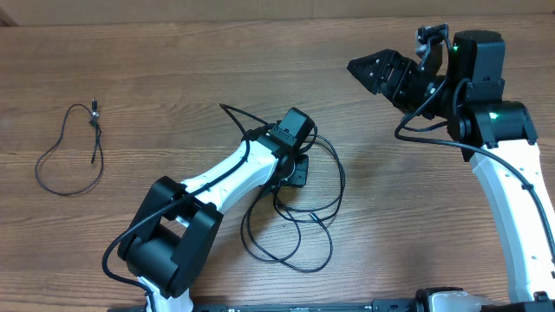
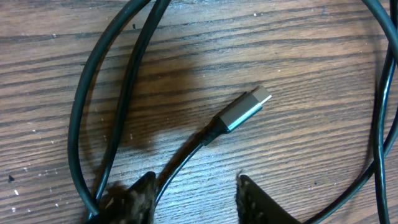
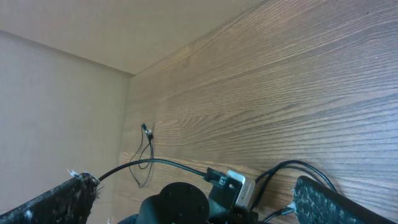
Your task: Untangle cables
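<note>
Overhead: lone cable (image 1: 97, 139) lay looped at far left of table (image 1: 173, 78), well apart from tangled cables (image 1: 299, 221) at centre; left gripper (image 1: 295, 172) sat over tangle; left wrist alone showed jaws parted, cord loose between, grey plug (image 2: 245, 109) flat on wood; right gripper (image 1: 366, 71) spread wide, empty, at right, clear of cables.

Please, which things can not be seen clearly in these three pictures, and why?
- Overhead: the white-and-black left arm covers the middle of the tangled thin black cables.
- Left wrist: the black cable with grey metal plug leaves at the bottom edge; its other end is cut off.
- Right wrist: the separate thin black cable loop is too small to show its ends.
</note>
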